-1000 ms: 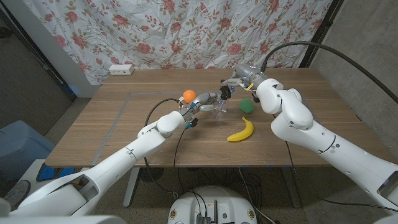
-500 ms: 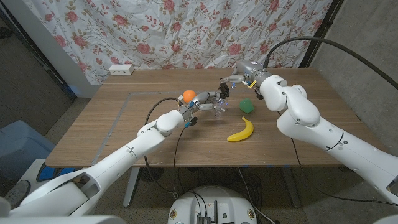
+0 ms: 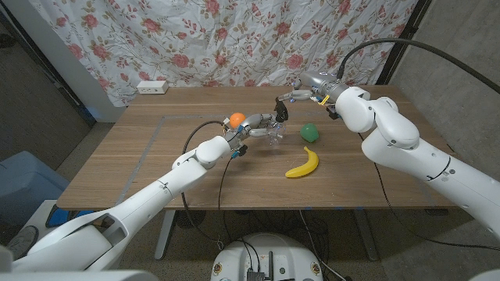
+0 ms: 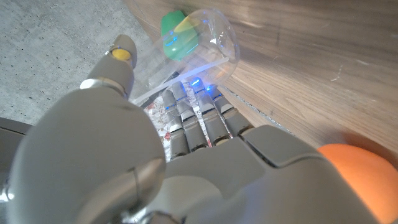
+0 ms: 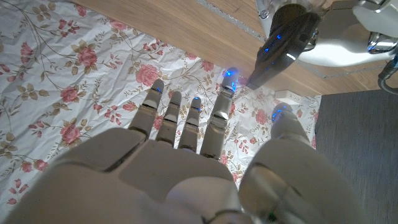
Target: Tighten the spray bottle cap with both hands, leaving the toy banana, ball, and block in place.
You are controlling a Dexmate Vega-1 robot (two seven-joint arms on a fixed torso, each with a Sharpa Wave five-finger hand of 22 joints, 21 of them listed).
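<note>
Bottle (image 3: pixel 274 137): mid-table, clear, gripped by my left hand (image 3: pixel 254 128). Cap (image 3: pixel 282 110): black, atop bottle. My right hand (image 3: pixel 291 97): just beyond cap, fingers spread, holding nothing. Ball (image 3: pixel 237 120): behind left hand. Block (image 3: pixel 310 132), banana (image 3: pixel 303 163): right of bottle.

Banana (image 3: pixel 303 164) before block (image 3: pixel 310 132); ball (image 3: pixel 237 120) left.

On the brown wooden table (image 3: pixel 141 164) lie a yellow toy banana (image 3: pixel 303 164), a green block (image 3: pixel 310 132) and an orange ball (image 3: pixel 237 120). The spray bottle (image 3: pixel 274 134) is clear with a black cap (image 3: pixel 281 110). Both arms are white. Far behind hangs a white curtain (image 3: pixel 234 39) patterned with red roses.
</note>
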